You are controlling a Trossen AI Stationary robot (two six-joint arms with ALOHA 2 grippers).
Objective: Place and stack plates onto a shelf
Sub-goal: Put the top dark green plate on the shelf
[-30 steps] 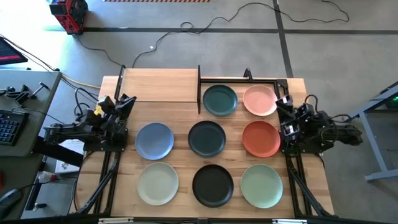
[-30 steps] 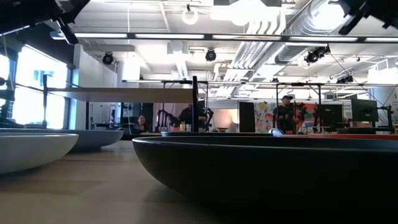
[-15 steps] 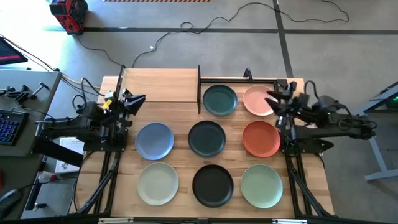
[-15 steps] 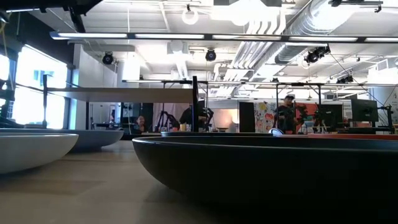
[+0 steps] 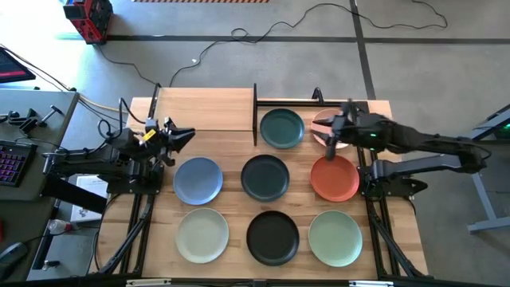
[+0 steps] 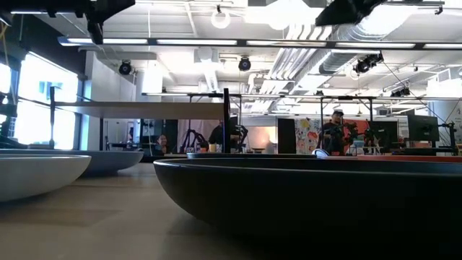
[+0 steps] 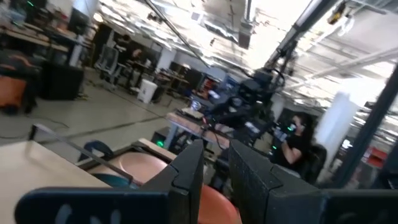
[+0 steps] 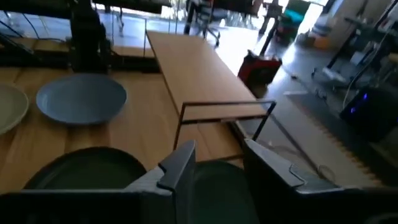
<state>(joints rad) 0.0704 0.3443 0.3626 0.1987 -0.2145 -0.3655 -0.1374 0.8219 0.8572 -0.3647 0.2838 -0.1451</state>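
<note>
We see right gripper (image 5: 335,131) over pink plate (image 5: 324,121), fingers parted, likely lining up first grasp; shelf (image 5: 205,109) bare; left gripper (image 5: 182,135) waits beside blue plate (image 5: 198,179), narrow gap.

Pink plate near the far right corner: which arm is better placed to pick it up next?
The right arm. Its open right gripper hangs over the pink plate, while the left gripper is across the table by the blue plate.

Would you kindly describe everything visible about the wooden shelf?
The flat, rectangular light-wood shelf has a frame of thin black metal rods. It stands at the table's far edge, its board raised level above the tabletop, with nothing on it. The round dark teal plate lies just beside its right end. No gripper touches it.
</note>
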